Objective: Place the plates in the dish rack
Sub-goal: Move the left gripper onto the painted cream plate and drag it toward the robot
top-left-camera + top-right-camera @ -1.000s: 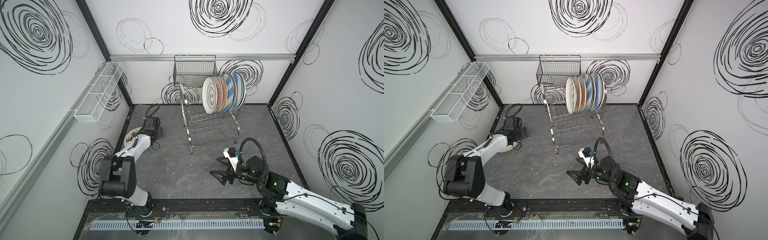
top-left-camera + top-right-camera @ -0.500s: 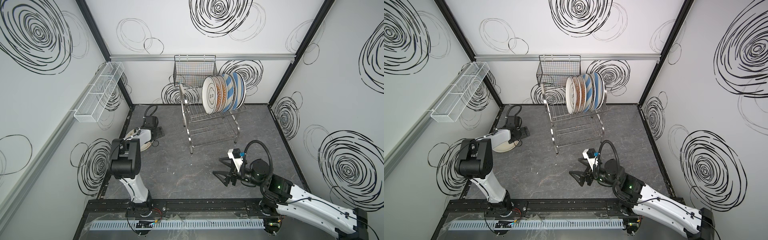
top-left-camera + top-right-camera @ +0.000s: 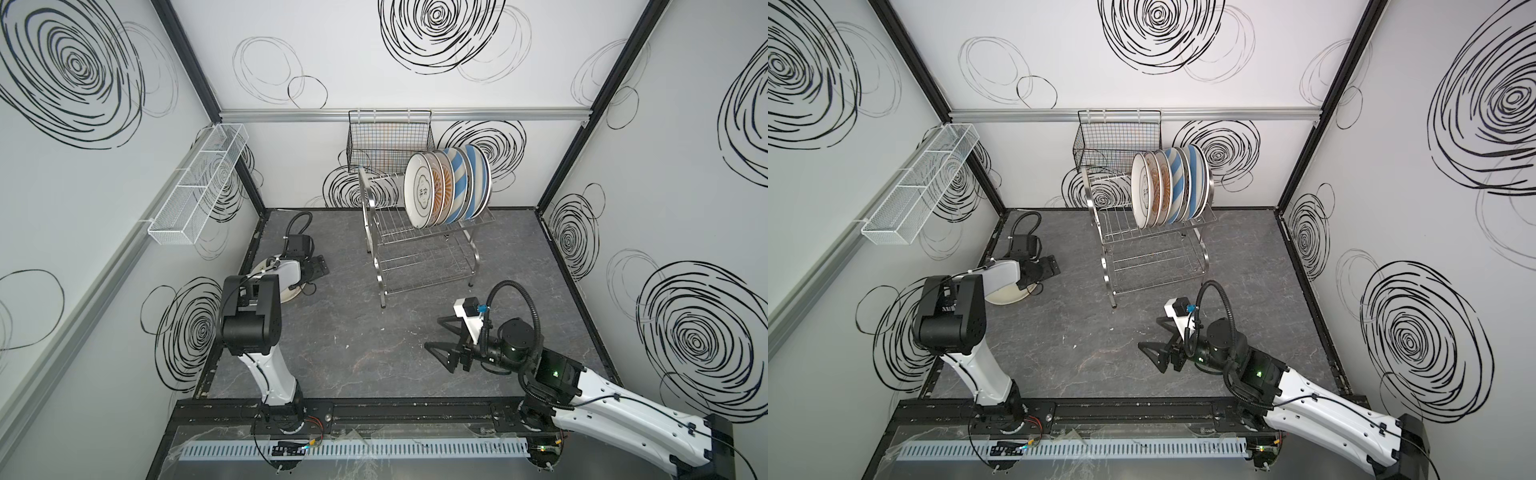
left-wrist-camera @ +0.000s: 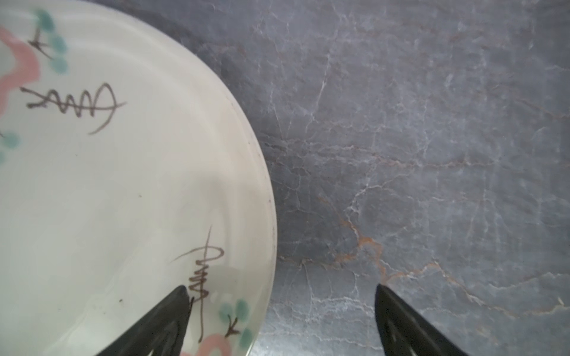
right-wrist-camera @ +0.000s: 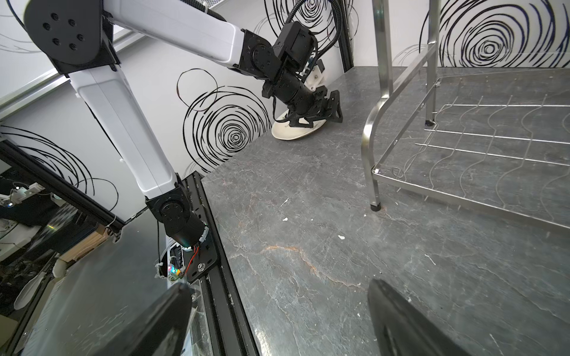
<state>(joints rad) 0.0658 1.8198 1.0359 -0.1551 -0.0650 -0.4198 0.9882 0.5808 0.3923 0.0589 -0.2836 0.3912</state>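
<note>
In both top views we look steeply down from high above the near edge of the table (image 3: 353,332) toward the back wall (image 3: 374,83), far enough to take in the whole table, with the dish rack (image 3: 424,249) at upper centre. Our left wrist camera sits very close over the table, facing straight down; a cream plate (image 4: 123,185) fills nearly half its frame. Our right wrist camera looks low across the table toward the left arm (image 5: 129,123), sharing that plate, the left end effector (image 5: 319,118) and the rack's lower tier with both top views.
</note>
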